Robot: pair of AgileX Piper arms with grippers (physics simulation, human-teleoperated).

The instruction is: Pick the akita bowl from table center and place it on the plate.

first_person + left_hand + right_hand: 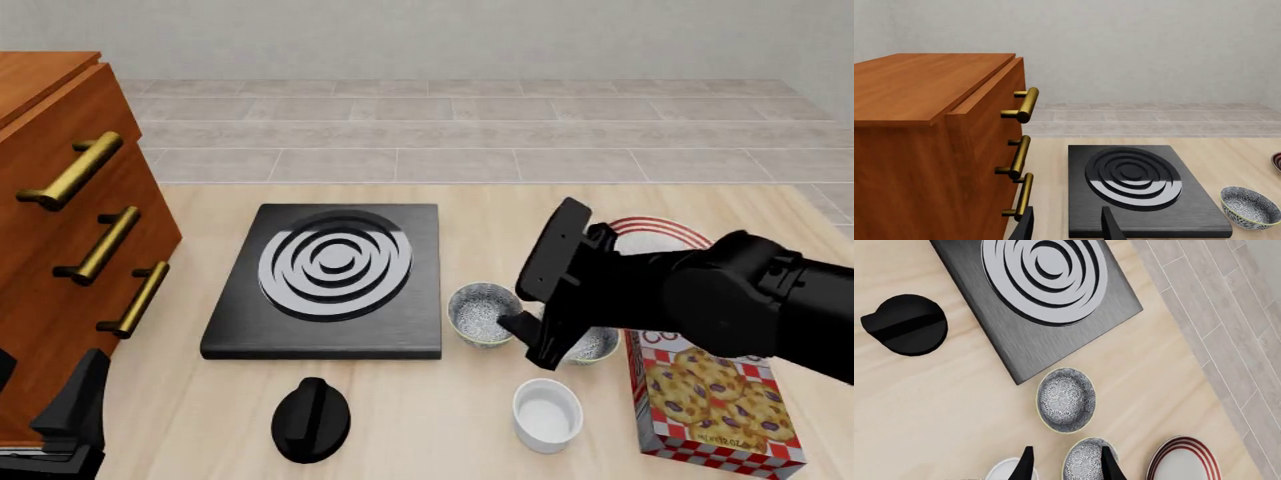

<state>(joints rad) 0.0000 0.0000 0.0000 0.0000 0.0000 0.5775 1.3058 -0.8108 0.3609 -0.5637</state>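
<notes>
The akita bowl [481,312] [1066,400] [1249,206], speckled grey-white inside, stands upright at the table's middle, just off the burner's near right corner. My right gripper [525,340] [1066,467] hangs open above the table just right of it, empty, fingers pointing toward it. The red-striped plate [657,231] [1184,462] lies farther right and back, partly hidden by my right arm. My left gripper [1066,231] [60,420] is open and empty at the near left, beside the drawers.
A twin speckled bowl [594,347] [1084,462] sits under my right gripper. Nearby are a white ramekin [549,415], a cookie box [714,395], a black knob [310,418], the black burner slab [334,270] and a wooden drawer cabinet [67,200] at left.
</notes>
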